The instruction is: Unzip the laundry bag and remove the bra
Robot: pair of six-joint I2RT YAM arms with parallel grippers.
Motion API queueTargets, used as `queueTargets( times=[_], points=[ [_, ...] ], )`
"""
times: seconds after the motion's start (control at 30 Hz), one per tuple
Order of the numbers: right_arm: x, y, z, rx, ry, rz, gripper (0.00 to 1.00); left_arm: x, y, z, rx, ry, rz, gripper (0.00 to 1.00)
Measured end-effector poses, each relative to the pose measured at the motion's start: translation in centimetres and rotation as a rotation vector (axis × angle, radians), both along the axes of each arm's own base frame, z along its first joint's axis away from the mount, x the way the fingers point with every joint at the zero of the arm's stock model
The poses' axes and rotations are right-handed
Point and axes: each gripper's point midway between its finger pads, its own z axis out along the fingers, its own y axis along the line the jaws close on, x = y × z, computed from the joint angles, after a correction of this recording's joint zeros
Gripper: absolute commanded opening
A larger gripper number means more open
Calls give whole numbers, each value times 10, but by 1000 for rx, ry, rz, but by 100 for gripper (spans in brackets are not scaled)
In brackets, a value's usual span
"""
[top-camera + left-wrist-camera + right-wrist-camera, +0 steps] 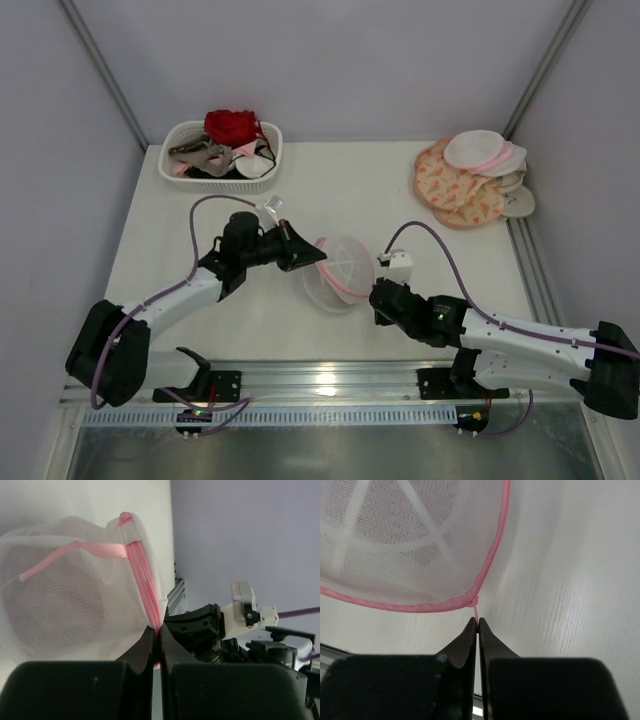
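Note:
The laundry bag, a white mesh dome with a pink zipper rim, hangs between both grippers at the table's middle. My left gripper is shut on the pink zipper at the bag's edge; its tips pinch the zipper tape. My right gripper is shut on a thin pink pull cord that runs from the bag's rim; the jaws meet just below the rim. White rib lines show through the mesh. No bra shows distinctly.
A white slotted basket with red and pale garments stands at the back left. Peach-patterned round pouches lie stacked at the back right. A metal rail runs along the near edge. The right arm shows to the right of the bag.

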Motion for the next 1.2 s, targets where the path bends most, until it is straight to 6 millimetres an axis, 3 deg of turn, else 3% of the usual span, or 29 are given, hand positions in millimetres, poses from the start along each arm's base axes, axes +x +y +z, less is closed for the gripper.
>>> queueTargets(
  times=[0.2,0.27,0.3,0.33,0.4,0.5,0.6,0.67,0.83,0.93,1.03,1.2],
  points=[
    [9,-10,24,41,-69,-72,4,23,-21,35,-71,-131,-111,1],
    [10,-15,31,57,-91,-84,4,32,-28,35,-77,-148,-126,28],
    [9,-18,35,64,-99,-87,4,37,-31,33,-84,-155,-130,58],
    [9,-20,37,67,-103,-89,4,41,-32,29,-83,-157,-126,69],
    [8,-23,40,72,-110,-90,4,47,-32,16,-80,-142,-110,84],
    [7,-25,43,77,-117,-85,4,43,-24,-4,-67,-125,-74,95],
    [6,-24,42,70,-117,-71,4,34,-10,-16,-27,-107,-17,100],
    [5,-20,40,72,-114,-39,4,26,2,-12,7,-112,32,99],
    [-3,9,37,152,-114,117,4,-3,14,40,13,-226,99,99],
    [-9,31,41,201,-118,229,4,-24,8,55,6,-250,79,99],
    [-11,47,41,212,-118,303,4,-32,-2,47,53,-209,53,100],
    [-13,60,40,212,-116,367,4,-34,-12,12,193,-109,25,99]
  ],
)
